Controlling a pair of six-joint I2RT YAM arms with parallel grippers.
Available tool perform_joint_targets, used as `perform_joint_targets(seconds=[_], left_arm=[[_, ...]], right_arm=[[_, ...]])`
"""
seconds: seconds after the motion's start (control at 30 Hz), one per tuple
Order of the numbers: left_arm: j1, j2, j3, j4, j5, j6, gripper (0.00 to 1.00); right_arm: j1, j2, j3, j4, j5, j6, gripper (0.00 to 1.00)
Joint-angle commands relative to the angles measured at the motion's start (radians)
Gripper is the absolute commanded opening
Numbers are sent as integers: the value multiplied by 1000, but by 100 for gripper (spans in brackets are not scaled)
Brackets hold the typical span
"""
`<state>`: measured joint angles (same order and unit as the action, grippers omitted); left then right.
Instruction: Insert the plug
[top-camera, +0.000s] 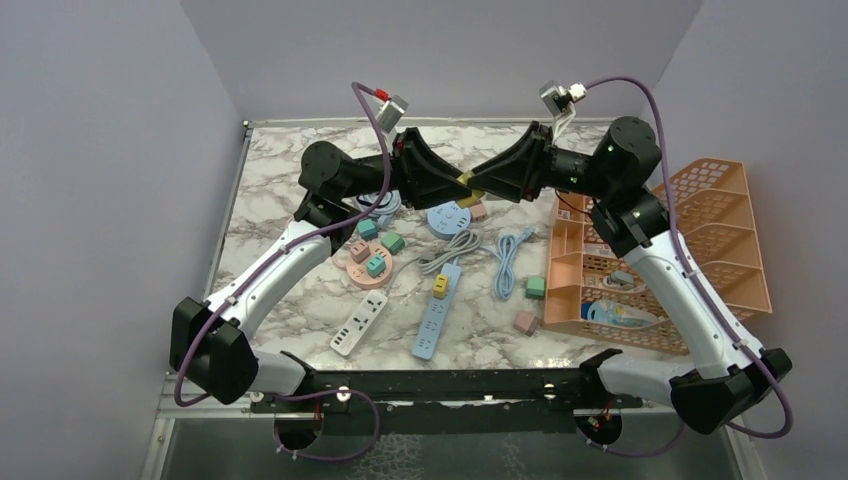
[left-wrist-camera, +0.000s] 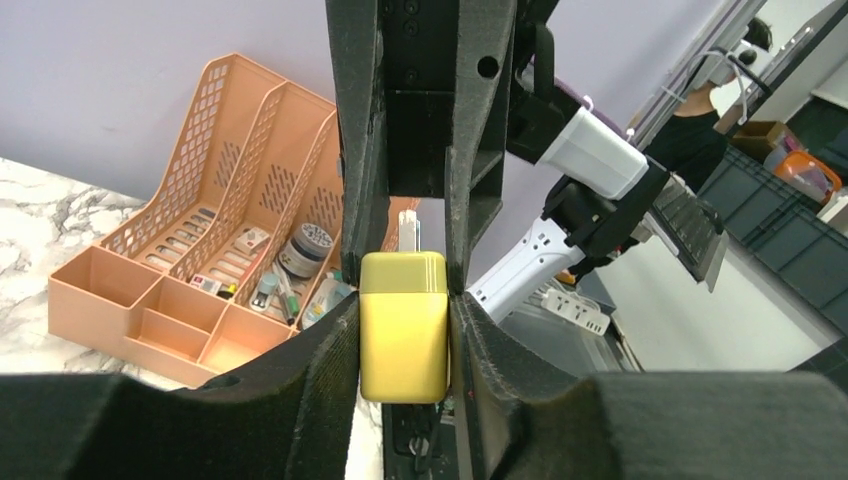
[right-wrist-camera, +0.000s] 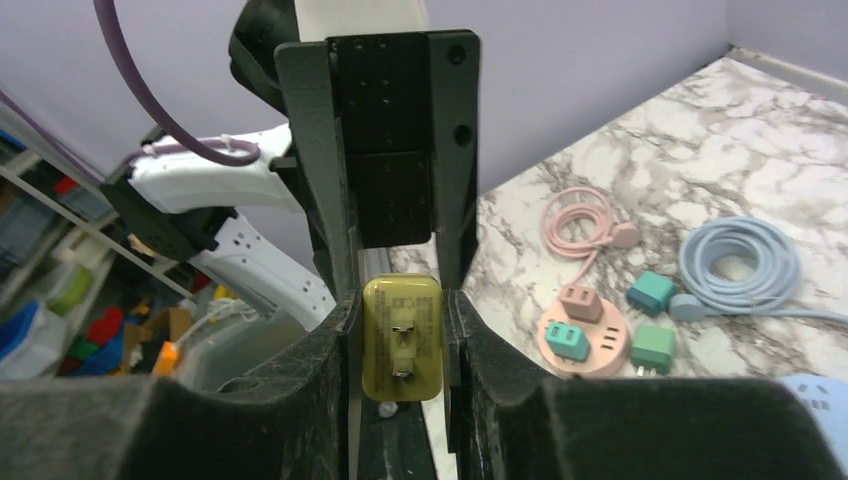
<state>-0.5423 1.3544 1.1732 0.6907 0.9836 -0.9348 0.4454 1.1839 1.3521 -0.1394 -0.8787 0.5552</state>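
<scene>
Lilac walls (top-camera: 100, 150) enclose a marble-patterned table (top-camera: 268, 152).

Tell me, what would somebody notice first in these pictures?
First, the two black arms meeting above the marbled table, the left tool opening and the right tool pinching one little yellow plug between them. Next, the big orange basket at the table's right edge, and the pastel things under the arms: a blue power strip and a round pink socket with small plugs on it.
</scene>
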Motion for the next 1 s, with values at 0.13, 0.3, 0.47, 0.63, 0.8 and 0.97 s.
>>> perform_joint_targets(seconds=[0.13,0.3,0.47,0.63,0.8,0.97], left_arm=[[-8,-17,-4,25,-189,-139,64],[-9,-27,-65,27,-337,-266,66],[-10,-35,-80,32,-382,-302,63],[-11,-29,-73,44,-398,-315,60],[-16,-14,-58,60,-392,-320,62],[-26,1,-50,73,-372,-318,46]], right_arm=[[6,-75,-164,369,223,234,8],[7,-95,-206,464,362,294,8],[7,-84,-221,511,383,338,8],[7,-83,-231,503,364,341,8],[7,-84,-246,503,346,351,8],[7,-71,-255,514,337,372,9]])
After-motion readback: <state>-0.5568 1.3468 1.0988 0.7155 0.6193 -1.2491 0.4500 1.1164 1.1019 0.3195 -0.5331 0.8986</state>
